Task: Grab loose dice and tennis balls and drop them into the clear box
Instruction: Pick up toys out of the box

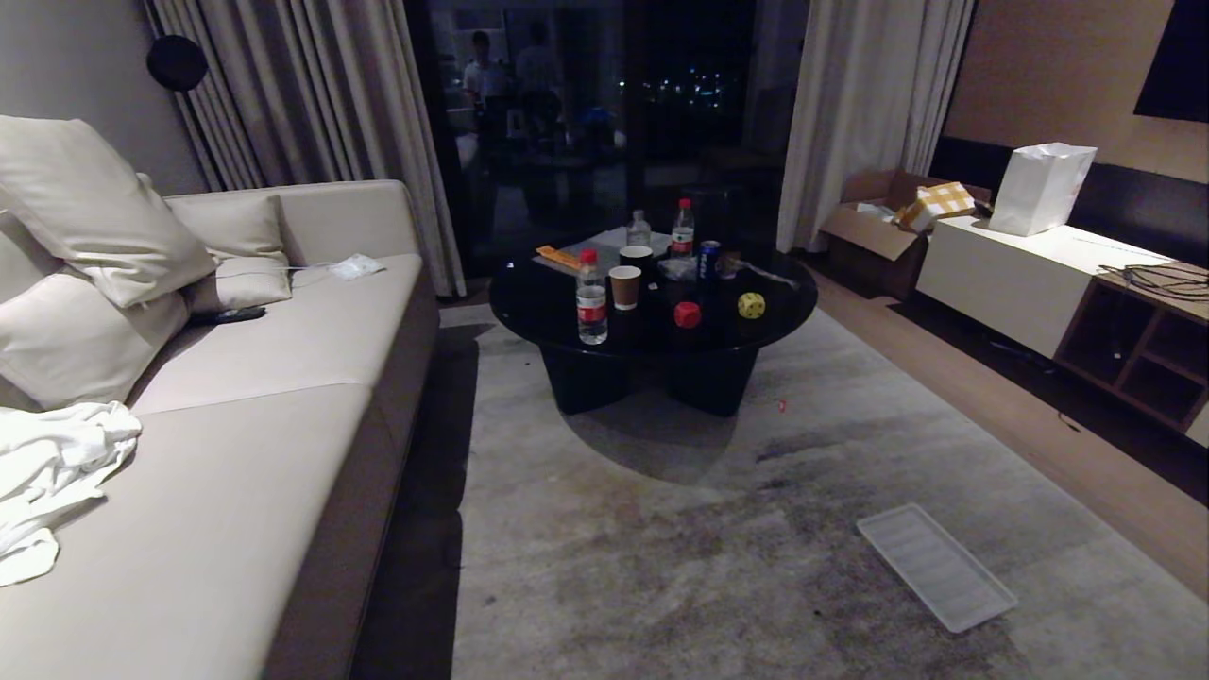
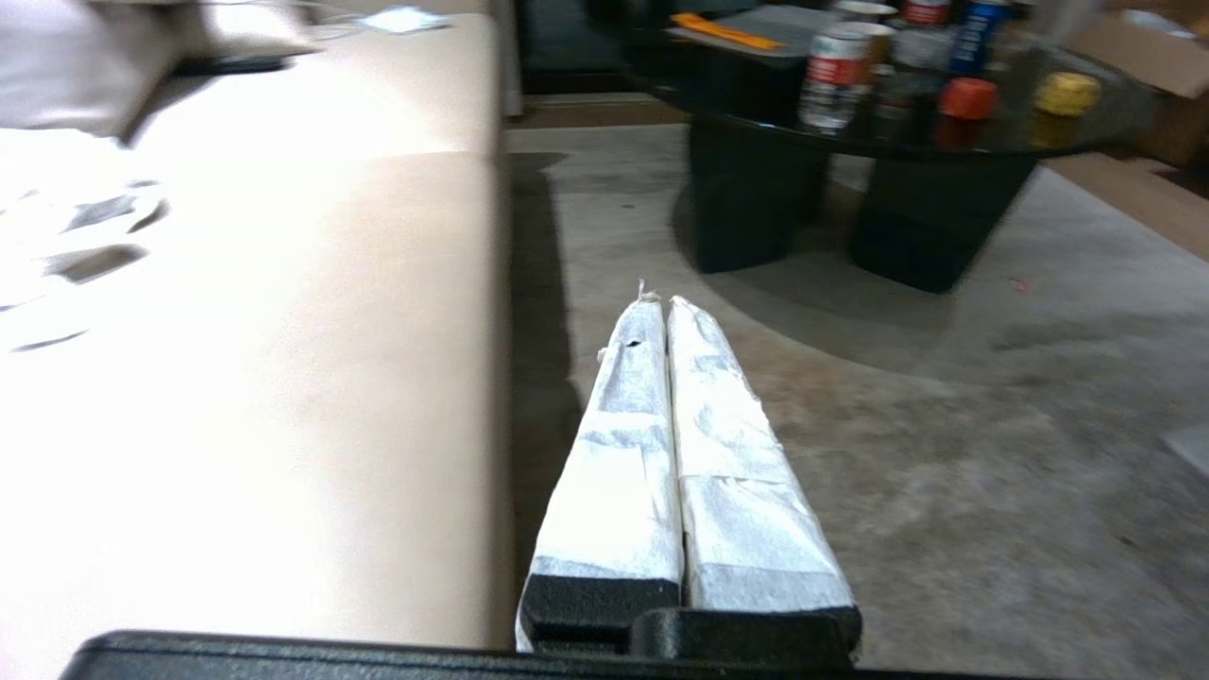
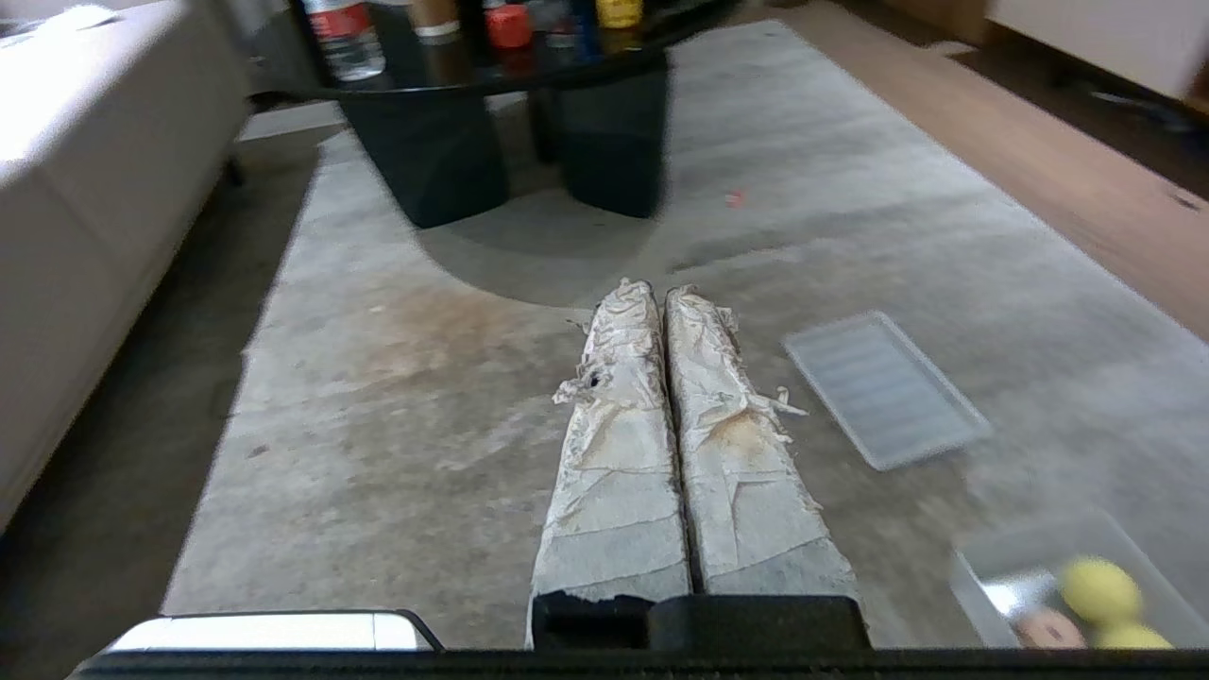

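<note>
A red die (image 1: 688,314) and a yellow die (image 1: 751,305) sit near the front edge of the round black table (image 1: 529,293), far ahead of me. In the right wrist view the clear box (image 3: 970,587) stands on the carpet close by my right side. It holds a tennis ball (image 3: 1096,590), a second yellow-green ball (image 3: 1133,638) and a pinkish-beige die (image 3: 1042,629). My left gripper (image 2: 661,300) hangs shut and empty beside the sofa. My right gripper (image 3: 658,288) is shut and empty over the carpet. Neither gripper shows in the head view.
The table also carries water bottles (image 1: 591,297), paper cups (image 1: 624,286) and a can (image 1: 708,258). A beige sofa (image 1: 283,397) runs along the left. A flat ribbed panel (image 1: 935,565) and a small red cap (image 1: 782,406) lie on the carpet. A white cabinet (image 1: 1020,274) stands at the right.
</note>
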### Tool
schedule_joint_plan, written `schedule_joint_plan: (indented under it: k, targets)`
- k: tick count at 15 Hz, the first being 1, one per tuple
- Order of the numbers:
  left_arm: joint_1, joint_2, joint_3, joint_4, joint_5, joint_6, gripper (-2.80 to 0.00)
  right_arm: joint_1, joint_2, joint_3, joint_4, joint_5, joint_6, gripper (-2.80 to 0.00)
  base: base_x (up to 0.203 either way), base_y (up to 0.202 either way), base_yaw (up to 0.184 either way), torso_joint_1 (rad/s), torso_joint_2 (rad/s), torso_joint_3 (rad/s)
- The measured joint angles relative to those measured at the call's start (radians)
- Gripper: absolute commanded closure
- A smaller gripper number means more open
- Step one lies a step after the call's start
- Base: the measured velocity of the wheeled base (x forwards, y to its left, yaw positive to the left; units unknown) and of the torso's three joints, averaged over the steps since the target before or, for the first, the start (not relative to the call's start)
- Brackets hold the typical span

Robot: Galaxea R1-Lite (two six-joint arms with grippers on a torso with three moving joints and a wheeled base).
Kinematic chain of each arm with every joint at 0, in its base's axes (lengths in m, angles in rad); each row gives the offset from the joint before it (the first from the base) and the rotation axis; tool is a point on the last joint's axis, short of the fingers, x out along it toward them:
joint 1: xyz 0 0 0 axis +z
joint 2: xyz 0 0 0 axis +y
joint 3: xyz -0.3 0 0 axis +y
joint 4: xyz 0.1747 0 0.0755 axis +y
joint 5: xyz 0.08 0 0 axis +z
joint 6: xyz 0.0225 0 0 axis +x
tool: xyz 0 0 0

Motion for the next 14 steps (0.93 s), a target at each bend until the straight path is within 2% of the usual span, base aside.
schedule_joint_plan:
  k: [4, 14]
  targets:
    - [0.0, 0.0, 0.0, -0.001, 0.0, -0.004, 0.0, 0.0, 0.0, 0.0, 0.0, 0.0, 0.0, 0.0, 0.024, 0.0, 0.001, 0.002, 0.0, 0.003]
    - [0.0, 0.0, 0.0, 0.0, 0.001, -0.006, 0.0, 0.0, 0.0, 0.0, 0.0, -0.001, 0.0, 0.0, 0.182, 0.0, 0.0, 0.002, 0.0, 0.004]
